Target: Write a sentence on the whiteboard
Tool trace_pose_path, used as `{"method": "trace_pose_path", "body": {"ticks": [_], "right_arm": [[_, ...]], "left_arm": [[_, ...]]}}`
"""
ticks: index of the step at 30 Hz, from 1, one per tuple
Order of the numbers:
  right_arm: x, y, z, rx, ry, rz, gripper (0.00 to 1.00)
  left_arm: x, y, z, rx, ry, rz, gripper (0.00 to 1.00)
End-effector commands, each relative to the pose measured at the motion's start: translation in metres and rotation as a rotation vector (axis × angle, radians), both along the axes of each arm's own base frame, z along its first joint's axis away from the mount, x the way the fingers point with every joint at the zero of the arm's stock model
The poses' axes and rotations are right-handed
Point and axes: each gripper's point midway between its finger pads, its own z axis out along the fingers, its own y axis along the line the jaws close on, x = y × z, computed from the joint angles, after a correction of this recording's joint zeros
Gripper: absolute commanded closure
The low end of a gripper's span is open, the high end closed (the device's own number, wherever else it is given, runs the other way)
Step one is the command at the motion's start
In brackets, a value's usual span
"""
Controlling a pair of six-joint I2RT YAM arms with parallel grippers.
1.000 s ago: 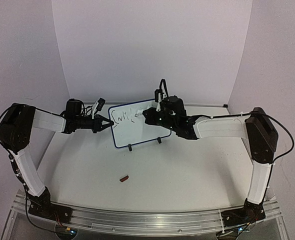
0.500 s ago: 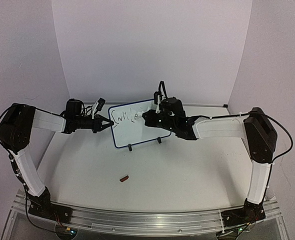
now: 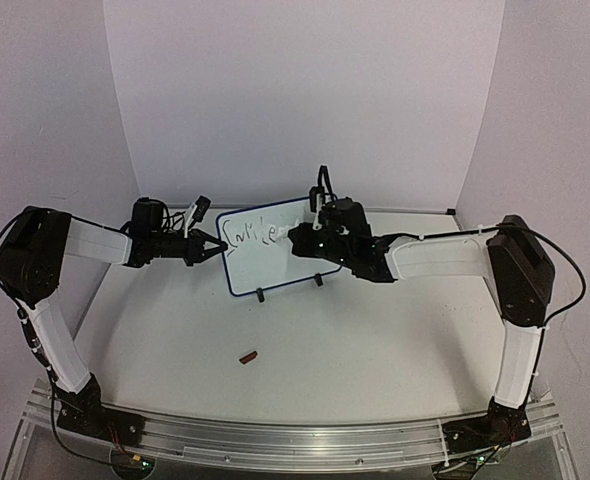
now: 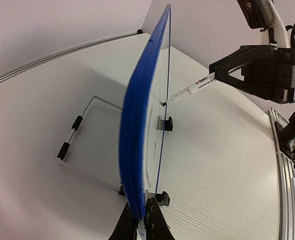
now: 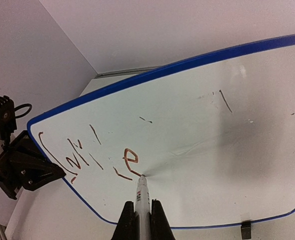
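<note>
The marker [image 5: 141, 187] tip presses the whiteboard [image 3: 275, 262]!
Left pincer [image 3: 218, 250] clamps its edge, right pincer [image 5: 141, 203] grips the marker; too much push could tip it.

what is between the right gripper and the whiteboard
A marker: the right gripper holds it, and its tip touches the whiteboard. The left wrist view shows this from the side, the right wrist view along the marker.

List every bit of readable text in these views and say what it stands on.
"e": the one clear letter of the sentence on the whiteboard, at the tip of the marker.
Other handwritten letters there: too scrawled to read.
Printed label on the marker barrel, left wrist view: too small to read.
</note>
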Motion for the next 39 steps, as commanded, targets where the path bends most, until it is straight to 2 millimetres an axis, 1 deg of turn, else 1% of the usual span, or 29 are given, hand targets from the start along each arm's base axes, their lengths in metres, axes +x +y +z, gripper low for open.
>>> {"method": "trace_pose_path", "body": {"ticks": [1, 7, 11, 20, 28, 39], "right_arm": [[0.005, -0.02, 0.025, -0.021, -0.065, -0.074, 1.0], [-0.003, -0.026, 0.048, 0.029, -0.098, -0.071, 1.0], [-0.006, -0.03, 0.055, 0.041, -0.108, -0.072, 1.0], [0.0, -0.02, 0.046, 0.036, -0.095, -0.062, 1.0], [0.006, -0.018, 0.043, 0.029, -0.097, -0.074, 1.0], [0.011, -0.015, 0.034, 0.006, -0.081, -0.081, 1.0]], "left_arm": [[0.008, 0.007, -0.014, 0.077, -0.008, 0.058, 1.0], [0.008, 0.007, -0.014, 0.077, -0.009, 0.059, 1.0], [0.007, 0.007, -0.014, 0.077, -0.009, 0.058, 1.0], [0.007, 0.007, -0.014, 0.078, -0.009, 0.06, 1.0], [0.007, 0.007, -0.014, 0.078, -0.008, 0.059, 1.0], [0.007, 0.007, -0.015, 0.078, -0.008, 0.057, 1.0]]}}
